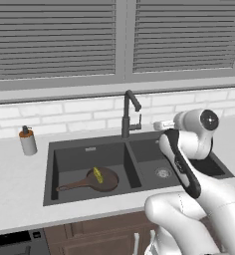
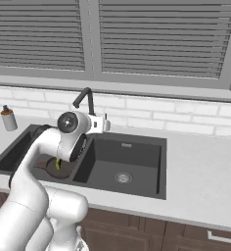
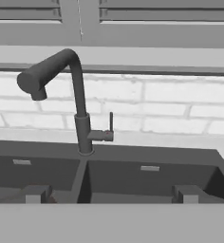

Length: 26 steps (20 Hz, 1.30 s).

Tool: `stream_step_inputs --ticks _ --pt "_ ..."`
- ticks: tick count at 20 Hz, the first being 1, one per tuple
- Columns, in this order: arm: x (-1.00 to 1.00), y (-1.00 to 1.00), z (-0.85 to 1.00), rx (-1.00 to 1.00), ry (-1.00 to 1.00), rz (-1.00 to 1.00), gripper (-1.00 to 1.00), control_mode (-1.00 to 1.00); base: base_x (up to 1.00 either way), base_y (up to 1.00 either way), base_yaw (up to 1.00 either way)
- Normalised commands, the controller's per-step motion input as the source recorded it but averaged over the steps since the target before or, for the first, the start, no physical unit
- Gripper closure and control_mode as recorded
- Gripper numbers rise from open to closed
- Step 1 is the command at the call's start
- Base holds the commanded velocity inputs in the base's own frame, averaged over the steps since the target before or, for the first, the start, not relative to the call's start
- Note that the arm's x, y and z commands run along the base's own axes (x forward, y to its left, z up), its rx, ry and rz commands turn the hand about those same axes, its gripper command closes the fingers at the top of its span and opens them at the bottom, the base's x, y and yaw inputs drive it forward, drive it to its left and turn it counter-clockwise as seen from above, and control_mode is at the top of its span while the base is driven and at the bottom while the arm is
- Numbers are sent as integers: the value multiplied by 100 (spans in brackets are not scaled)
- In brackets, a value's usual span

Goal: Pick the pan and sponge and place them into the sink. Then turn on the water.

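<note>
Dark grey double-basin sink (image 1: 89, 149) set into a pale tabletop (image 1: 15, 199) below a white brick wall and slatted window blinds (image 1: 55, 40).

From the left base view: brown frying pan (image 1: 103, 179) lying flat on the floor of the left basin, long handle pointing toward the basin's left wall, with the small yellow sponge (image 1: 97, 174) resting inside it. Right basin partly covered by the white arm; silver drain (image 1: 162, 173) visible.

From the right base view: arm blocking most of the left basin, leaving a sliver of pan and sponge below the wrist. Right basin fully open here, drain at its middle. Claw (image 2: 105, 124) seen as a small white tip above the divider between the basins, just in front of the faucet.

From the hand view: dark gooseneck faucet (image 3: 78, 109) straight ahead at the sink's back edge, spout curving left, side lever (image 3: 107, 130) standing upright to its right. Two dark fingertips (image 3: 35, 192) spread far apart at the bottom, claw wide and holding nothing. No blue stream under the spout.

Soap bottle (image 1: 27, 140) upright on the tabletop near the sink's back left corner, clear of the basin.
</note>
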Motion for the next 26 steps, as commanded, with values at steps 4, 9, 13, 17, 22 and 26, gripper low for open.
stream_step_inputs --ticks 4,9,13,17,22,26 --pt "16 0 -19 0 -8 3 -100 -100 0 0 0" --pt "19 0 -24 0 -7 3 -100 -100 0 0 0" --pt "22 0 -21 0 -5 2 -100 -100 0 0 0" --pt "24 2 -5 0 -1 0 -100 -100 0 0 0" --pt "22 0 -17 0 -1 1 -100 -100 0 0 0" --pt "24 0 -18 0 -1 0 -100 -100 0 0 0"
